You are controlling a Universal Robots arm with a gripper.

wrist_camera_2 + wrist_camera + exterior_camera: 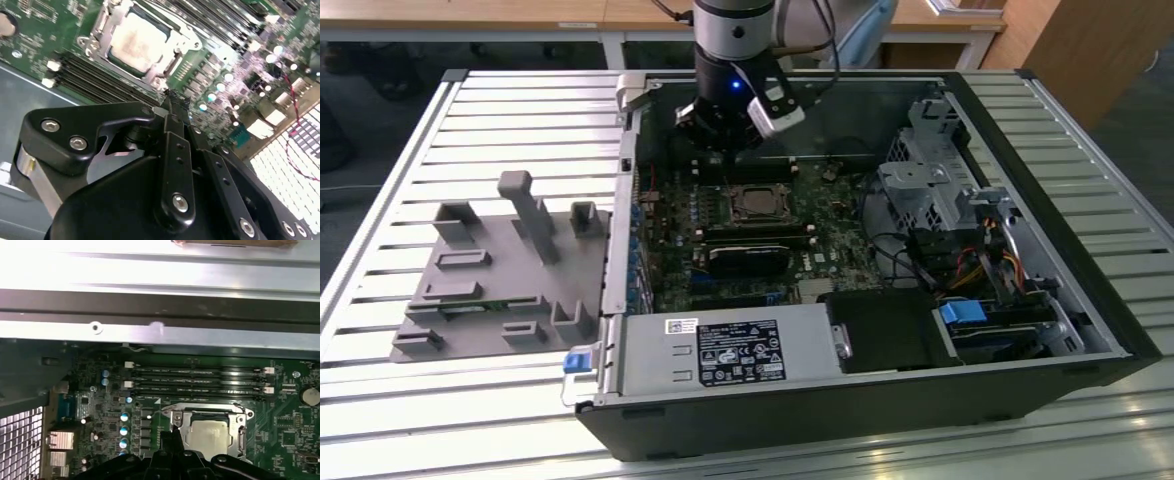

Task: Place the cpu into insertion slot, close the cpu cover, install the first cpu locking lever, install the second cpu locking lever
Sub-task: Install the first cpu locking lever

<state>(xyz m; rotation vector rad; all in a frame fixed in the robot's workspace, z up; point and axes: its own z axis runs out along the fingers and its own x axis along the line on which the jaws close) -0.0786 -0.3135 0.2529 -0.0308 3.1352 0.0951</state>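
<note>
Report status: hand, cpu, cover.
Hand shut, tip beside the cpu cover corner. Cpu seated, cover down over it. Nothing blocking.

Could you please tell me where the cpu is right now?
The cpu lies framed by the cpu cover on the green board, mid-case in the exterior view, beside the long memory slots.
</note>
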